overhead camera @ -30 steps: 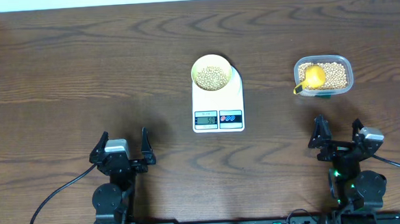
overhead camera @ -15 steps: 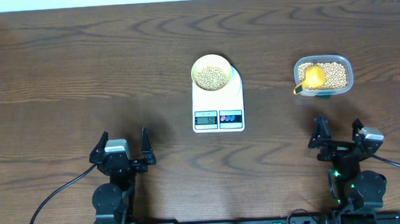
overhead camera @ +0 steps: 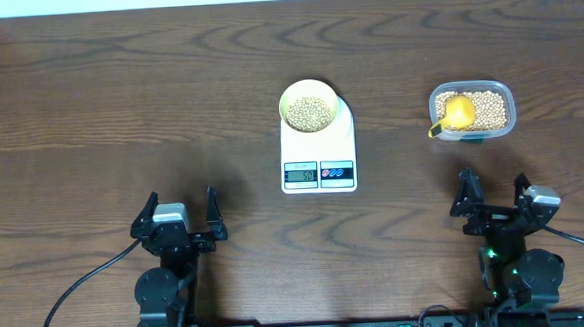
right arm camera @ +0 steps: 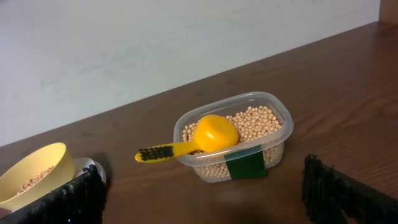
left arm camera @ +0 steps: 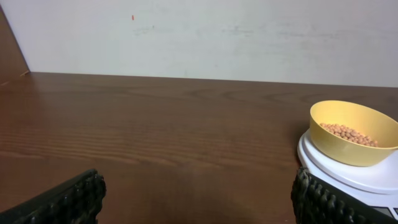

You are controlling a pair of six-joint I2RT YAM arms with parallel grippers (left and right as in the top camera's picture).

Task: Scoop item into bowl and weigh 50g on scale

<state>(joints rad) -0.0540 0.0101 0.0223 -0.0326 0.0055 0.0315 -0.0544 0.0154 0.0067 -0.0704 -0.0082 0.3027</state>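
Only bare wood lies between the arms and the goods: the left gripper (overhead camera: 182, 201) and right gripper (overhead camera: 492, 183) sit by the table's (overhead camera: 118, 82) near edge, both claws spread wide and empty. Mid-table, the scale (overhead camera: 318, 157) carries the bowl (overhead camera: 309, 107) on its far end, beans (overhead camera: 309, 111) inside. Toward the right edge, a clear tub (overhead camera: 485, 111) holds more beans, a yellow scoop (overhead camera: 456, 113) resting on them, handle over the rim

Even, soft light; shadows are faint. Beyond the left fingers (left arm camera: 68, 199) the table (left arm camera: 155, 137) carries a pale sheen. The right fingers (right arm camera: 62, 199) look dark and slightly soft.
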